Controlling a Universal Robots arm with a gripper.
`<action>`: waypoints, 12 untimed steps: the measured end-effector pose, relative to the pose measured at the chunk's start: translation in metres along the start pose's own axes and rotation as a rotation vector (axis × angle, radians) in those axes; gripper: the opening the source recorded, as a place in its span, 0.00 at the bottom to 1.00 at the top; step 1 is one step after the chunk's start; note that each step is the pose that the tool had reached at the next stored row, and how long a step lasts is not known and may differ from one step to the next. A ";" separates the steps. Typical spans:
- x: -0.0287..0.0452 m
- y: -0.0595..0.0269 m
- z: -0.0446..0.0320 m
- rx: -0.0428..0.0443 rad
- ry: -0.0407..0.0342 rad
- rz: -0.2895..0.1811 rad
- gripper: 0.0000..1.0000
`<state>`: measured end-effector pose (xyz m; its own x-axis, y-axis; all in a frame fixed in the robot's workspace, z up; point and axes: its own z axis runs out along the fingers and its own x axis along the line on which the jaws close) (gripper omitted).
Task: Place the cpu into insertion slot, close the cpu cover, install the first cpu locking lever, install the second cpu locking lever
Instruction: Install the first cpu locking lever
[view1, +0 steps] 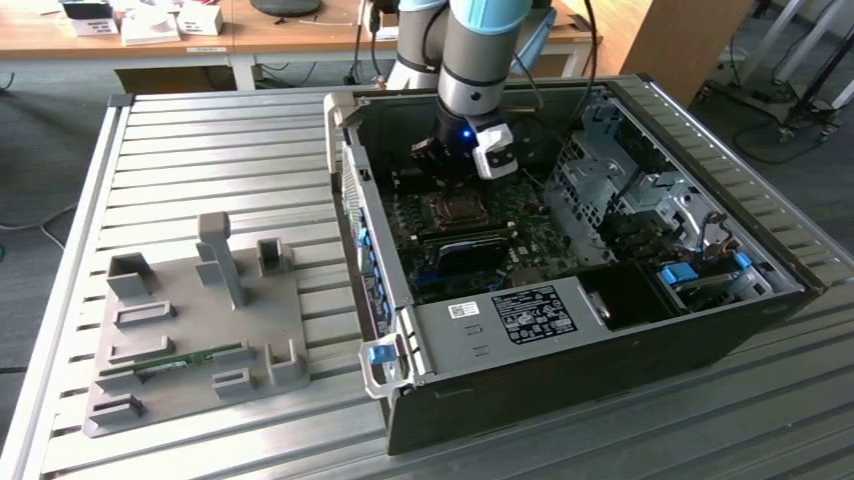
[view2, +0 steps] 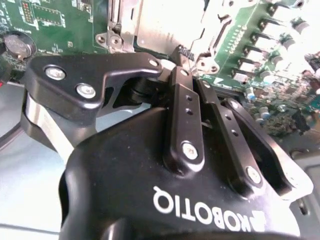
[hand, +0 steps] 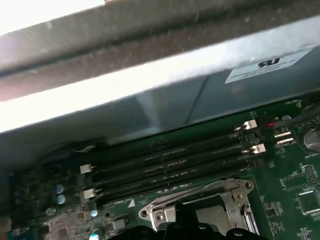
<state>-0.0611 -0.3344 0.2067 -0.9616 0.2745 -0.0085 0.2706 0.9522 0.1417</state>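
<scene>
Hovering low inside open computer case (view1: 561, 330), hand (view2: 186, 56) sits right over cpu cover (view2: 165, 30) on green board (hand: 290, 185). Fingers (view2: 182, 95) pinched together, holding nothing seen.

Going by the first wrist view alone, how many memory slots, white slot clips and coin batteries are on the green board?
Long black memory slots: 4
White slot clips: 4
Coin battery: 1
Total: 9
</scene>
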 end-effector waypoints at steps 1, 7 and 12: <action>0.0000 0.0003 -0.0019 0.0007 0.0022 0.000 0.11; -0.0001 0.0013 -0.0089 0.0026 0.0099 0.001 0.11; -0.0002 0.0013 -0.0090 0.0029 0.0137 -0.024 0.11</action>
<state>-0.0610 -0.3344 0.2158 -0.9683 0.2498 0.0017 0.2476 0.9589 0.1388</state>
